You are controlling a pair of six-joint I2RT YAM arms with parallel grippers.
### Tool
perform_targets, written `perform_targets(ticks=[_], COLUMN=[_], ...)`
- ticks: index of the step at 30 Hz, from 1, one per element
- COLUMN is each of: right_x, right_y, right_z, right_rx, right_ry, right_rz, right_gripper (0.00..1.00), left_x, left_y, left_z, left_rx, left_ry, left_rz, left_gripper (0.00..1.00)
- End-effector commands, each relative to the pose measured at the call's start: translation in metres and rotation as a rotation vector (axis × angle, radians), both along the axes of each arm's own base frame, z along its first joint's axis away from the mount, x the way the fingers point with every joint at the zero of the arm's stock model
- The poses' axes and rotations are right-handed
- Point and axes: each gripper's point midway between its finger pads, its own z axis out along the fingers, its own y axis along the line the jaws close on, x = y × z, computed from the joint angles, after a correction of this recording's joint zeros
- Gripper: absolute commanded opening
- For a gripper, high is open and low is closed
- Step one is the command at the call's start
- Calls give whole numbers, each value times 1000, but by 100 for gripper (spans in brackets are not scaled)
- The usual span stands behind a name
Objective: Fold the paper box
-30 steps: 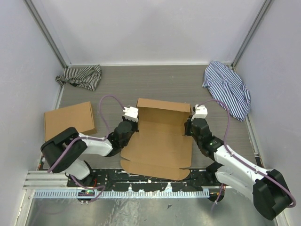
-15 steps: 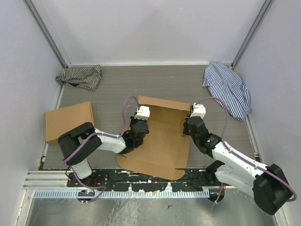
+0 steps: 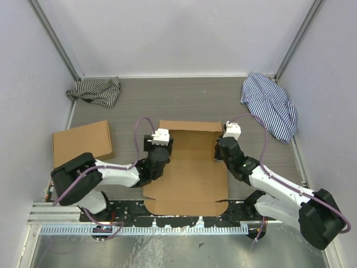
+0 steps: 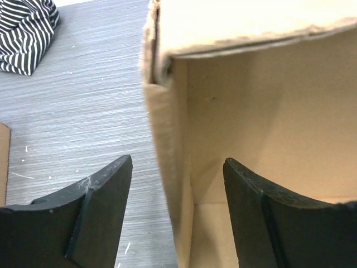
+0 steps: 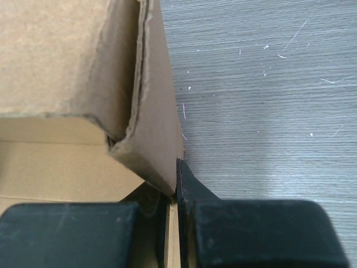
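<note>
Squaring noted: paper box [image 3: 189,173], skewed half a second back, now lies straight at table [image 3: 184,97] centre, near arm bases, rear wall [image 3: 189,126] raised. Left gripper [image 4: 175,167] has shifted off panel to left side wall [image 4: 167,139], jaws spread astride it, not gripping. Right gripper [image 5: 170,195] clenched on right side wall [image 5: 153,111]. Judgement: side walls being stood up; lid fold outstanding.

Overhead light is falling evenly; shadows are lying soft. Paper box [image 4: 240,106] rim above the left claw [image 4: 177,167] is showing pale tan. Right claw [image 5: 167,209] is blurring close up; desk [image 5: 268,84] grain beyond it is showing sharp.
</note>
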Motion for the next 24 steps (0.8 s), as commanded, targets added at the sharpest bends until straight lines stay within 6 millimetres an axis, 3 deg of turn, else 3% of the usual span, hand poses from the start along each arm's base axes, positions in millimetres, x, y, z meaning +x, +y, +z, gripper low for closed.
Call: perform_targets(ticks=[1, 13, 20, 22, 24], right_x=[12, 14, 16, 18, 22], right_y=[10, 11, 7, 11, 20], right_z=[21, 26, 16, 13, 19], right_rx=[62, 68, 23, 15, 28], right_ry=[-37, -14, 102, 150, 182], right_rz=[-36, -65, -156, -177, -171], right_gripper=[2, 2, 2, 6, 16], left_x=[-15, -47, -77, -83, -90], left_y=[-4, 33, 56, 67, 77], left_z=[10, 38, 72, 81, 87], left_rx=[-126, -223, -328, -330, -317], left_ry=[34, 97, 143, 145, 159], left_rz=[-67, -89, -165, -171, -171], left_gripper=[74, 73, 65, 64, 63])
